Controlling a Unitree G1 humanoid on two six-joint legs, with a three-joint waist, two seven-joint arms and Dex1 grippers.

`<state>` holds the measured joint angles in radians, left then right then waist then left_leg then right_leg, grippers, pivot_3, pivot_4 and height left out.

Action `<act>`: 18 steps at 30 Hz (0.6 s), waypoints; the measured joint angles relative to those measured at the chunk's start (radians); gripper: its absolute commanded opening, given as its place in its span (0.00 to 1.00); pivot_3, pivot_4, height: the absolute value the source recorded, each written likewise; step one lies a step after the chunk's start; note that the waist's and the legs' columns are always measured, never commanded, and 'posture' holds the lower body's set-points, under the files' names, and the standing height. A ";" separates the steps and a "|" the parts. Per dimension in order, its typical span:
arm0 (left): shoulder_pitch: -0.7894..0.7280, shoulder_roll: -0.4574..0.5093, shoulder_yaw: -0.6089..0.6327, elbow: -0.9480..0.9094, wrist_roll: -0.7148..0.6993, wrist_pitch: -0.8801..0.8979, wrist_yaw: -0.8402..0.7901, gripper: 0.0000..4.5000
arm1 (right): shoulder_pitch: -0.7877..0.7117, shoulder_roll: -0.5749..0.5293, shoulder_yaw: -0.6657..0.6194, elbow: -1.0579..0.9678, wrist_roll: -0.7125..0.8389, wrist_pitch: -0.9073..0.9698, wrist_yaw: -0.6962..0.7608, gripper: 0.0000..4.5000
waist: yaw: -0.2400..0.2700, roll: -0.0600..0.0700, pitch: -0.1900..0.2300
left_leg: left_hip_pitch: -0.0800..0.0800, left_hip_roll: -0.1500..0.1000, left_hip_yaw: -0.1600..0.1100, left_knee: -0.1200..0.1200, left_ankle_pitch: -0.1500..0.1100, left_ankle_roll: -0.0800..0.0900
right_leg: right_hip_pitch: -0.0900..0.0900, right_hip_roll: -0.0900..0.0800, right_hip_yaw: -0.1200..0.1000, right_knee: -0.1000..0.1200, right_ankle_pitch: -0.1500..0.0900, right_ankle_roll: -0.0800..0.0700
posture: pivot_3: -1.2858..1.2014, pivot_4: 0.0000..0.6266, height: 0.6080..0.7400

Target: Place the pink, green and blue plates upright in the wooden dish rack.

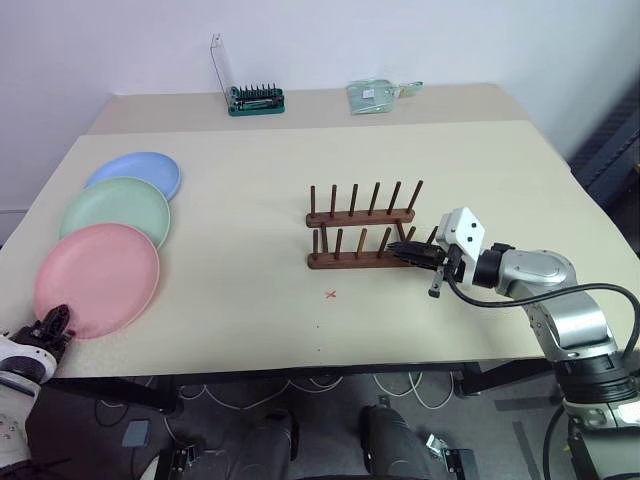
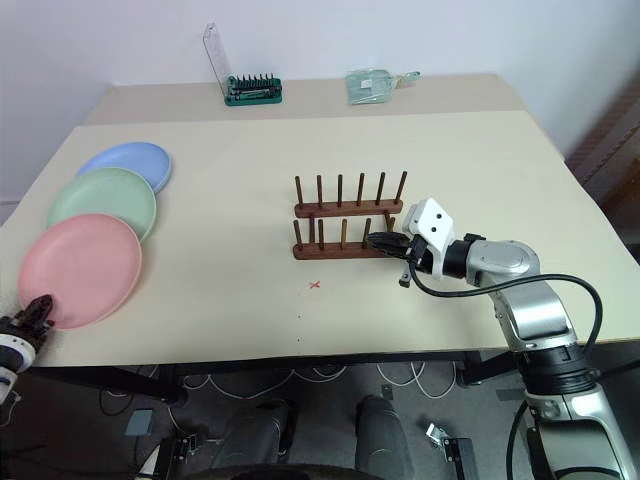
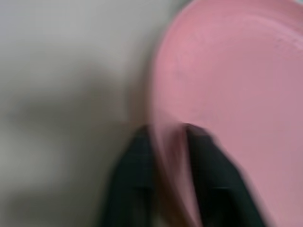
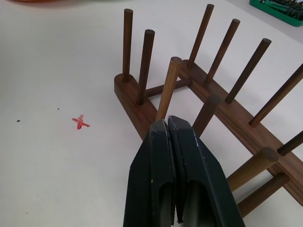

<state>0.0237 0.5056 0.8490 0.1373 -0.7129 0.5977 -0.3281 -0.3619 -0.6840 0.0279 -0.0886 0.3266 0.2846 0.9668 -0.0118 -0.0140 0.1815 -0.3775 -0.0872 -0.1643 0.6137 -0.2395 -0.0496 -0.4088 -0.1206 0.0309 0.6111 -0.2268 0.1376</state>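
I'm looking down on a beige table [image 1: 250, 320] that is standing against a plain white wall [image 1: 300, 40], with a second, matching tabletop [image 1: 450, 100] butting up behind it. Soft, even light is falling across the surface, and a small red cross [image 1: 331, 294] is showing near the front edge. Under the table, white cables [image 1: 300, 385] are trailing over a dark grey floor [image 1: 480, 420], and dark table legs [image 1: 110, 390] are showing below the front edge.

My left gripper [image 1: 52, 322] at 8 o'clock is closing; my right gripper [image 1: 408, 251], at 4 o'clock, fingers pressed together.
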 measured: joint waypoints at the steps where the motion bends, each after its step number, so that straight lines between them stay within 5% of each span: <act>1: -0.004 0.001 0.000 -0.005 -0.004 -0.002 -0.003 0.01 | 0.000 0.001 0.000 -0.004 0.000 0.000 0.000 0.00 | 0.000 0.000 0.000 | 0.000 0.000 0.000 0.000 0.000 0.000 | 0.000 0.000 0.000 0.000 0.000 0.000 | 0.52 0.24 1.00; 10: -0.001 -0.086 -0.001 -0.074 -0.121 -0.035 -0.033 0.01 | 0.018 -0.012 -0.005 -0.029 0.002 0.006 -0.002 0.00 | 0.001 -0.001 0.001 | -0.001 0.000 0.000 0.001 0.000 0.000 | 0.000 0.000 0.000 0.000 0.000 0.000 | 0.52 0.24 1.00; 14: -0.149 -0.068 -0.090 -0.257 -0.152 -0.024 0.027 0.01 | -0.058 -0.037 -0.017 -0.073 0.046 0.072 0.008 0.00 | 0.016 -0.006 0.003 | -0.008 0.000 -0.004 0.006 0.001 -0.002 | -0.003 0.000 -0.005 0.000 0.002 0.000 | 0.52 0.24 1.00; 18: -0.332 -0.045 -0.223 -0.328 -0.091 -0.019 0.115 0.00 | -0.147 -0.033 -0.015 -0.094 0.016 0.064 -0.022 0.27 | 0.019 -0.005 0.003 | -0.009 -0.001 -0.003 0.005 0.000 -0.002 | -0.004 0.000 -0.005 -0.001 0.003 0.001 | 0.52 0.24 1.00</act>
<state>-0.3079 0.4603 0.6265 -0.1908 -0.8044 0.5785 -0.2131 -0.5089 -0.7171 0.0131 -0.1828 0.3422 0.3484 0.9451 0.0073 -0.0192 0.1849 -0.3864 -0.0882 -0.1677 0.6187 -0.2391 -0.0517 -0.4132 -0.1203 0.0262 0.6104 -0.2241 0.1382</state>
